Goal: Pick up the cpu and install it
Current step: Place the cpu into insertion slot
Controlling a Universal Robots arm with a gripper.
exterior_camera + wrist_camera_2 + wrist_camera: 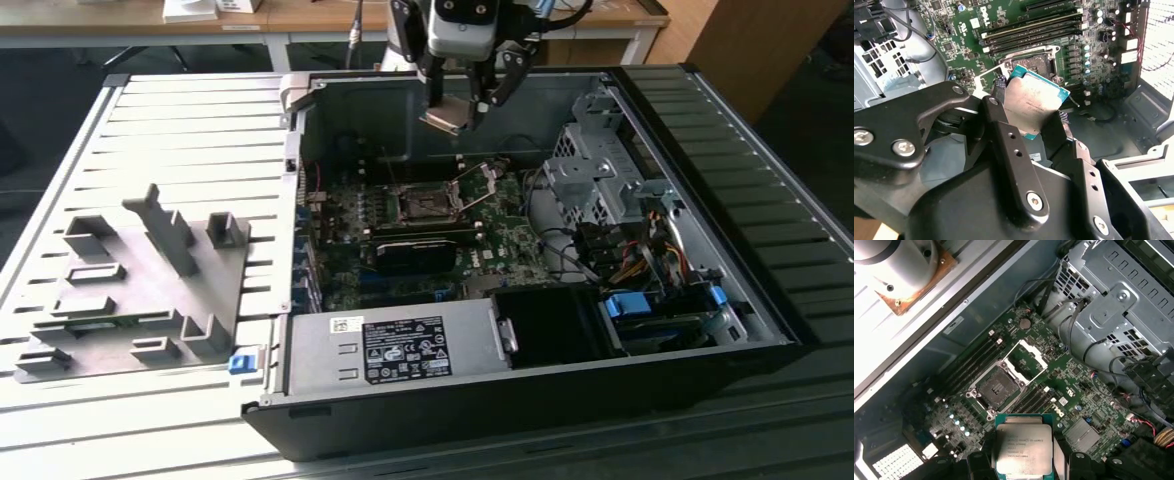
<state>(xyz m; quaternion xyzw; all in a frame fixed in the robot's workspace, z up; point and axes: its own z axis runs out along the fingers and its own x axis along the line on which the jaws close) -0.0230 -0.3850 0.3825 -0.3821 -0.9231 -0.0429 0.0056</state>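
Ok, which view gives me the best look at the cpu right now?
The first wrist view: the cpu faces the camera almost square-on, metal top clear. The second wrist view shows it tilted, its edges hidden behind the gripper. The exterior view shows it small, held above the open case.

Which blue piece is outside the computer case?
The small blue clip on the table by the grey blocks; the other blue pieces sit inside the case.

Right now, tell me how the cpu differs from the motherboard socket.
The cpu hangs in the claw above the board; the socket sits fixed on it. The cpu has a silver-grey metal top; the socket is dark. Both are square.
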